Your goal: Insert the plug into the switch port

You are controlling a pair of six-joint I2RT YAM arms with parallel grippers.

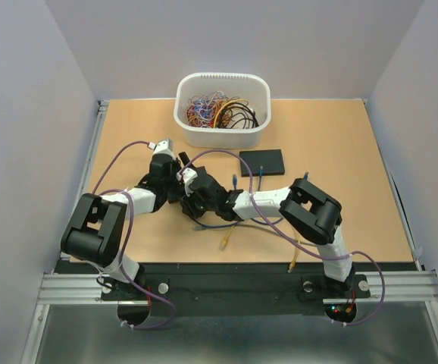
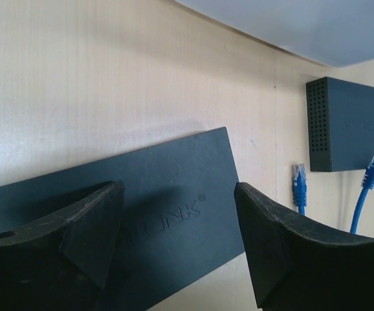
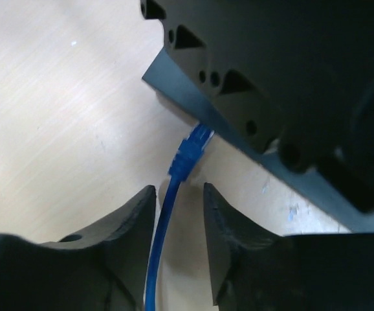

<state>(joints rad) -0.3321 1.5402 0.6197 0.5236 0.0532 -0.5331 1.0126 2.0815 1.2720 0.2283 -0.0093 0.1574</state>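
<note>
Risk: blue plug (image 3: pixel 188 152) only half-seated, may slip from switch (image 2: pixel 142 207) | right gripper (image 3: pixel 179 214) slackened around cable, left gripper (image 2: pixel 177 240) open, empty

Robotics lab test cell: plywood tabletop (image 1: pixel 340 220) enclosed by plain grey walls (image 1: pixel 22 114), aluminium extrusion rail (image 1: pixel 234 287) along near edge, white bin (image 1: pixel 223 135) of tangled cables at far side.

Even, soft overhead light; wrist views slightly blurred, dark near edges, faint shadows.

Left arm (image 1: pixel 158 186) (close) crowding switch (image 3: pixel 174 84)
</note>
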